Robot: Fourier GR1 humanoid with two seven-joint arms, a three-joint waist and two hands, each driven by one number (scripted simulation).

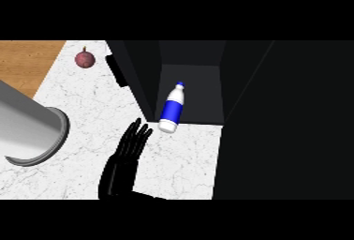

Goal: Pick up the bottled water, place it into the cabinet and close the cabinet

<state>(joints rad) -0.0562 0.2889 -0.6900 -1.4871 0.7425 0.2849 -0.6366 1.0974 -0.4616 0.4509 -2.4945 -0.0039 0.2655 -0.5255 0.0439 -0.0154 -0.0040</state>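
Bottled water (171,108) lies just past hand (126,157), w/o contact.

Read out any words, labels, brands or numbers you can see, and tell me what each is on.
None can be read.
The bottle has a blue band, but no letters show on it.
The cabinet, counter, purple fruit and grey cylinder carry no writing.

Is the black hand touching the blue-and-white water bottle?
Apart. The head view shows a strip of white counter between the straight fingers of the left hand and the base of the water bottle.
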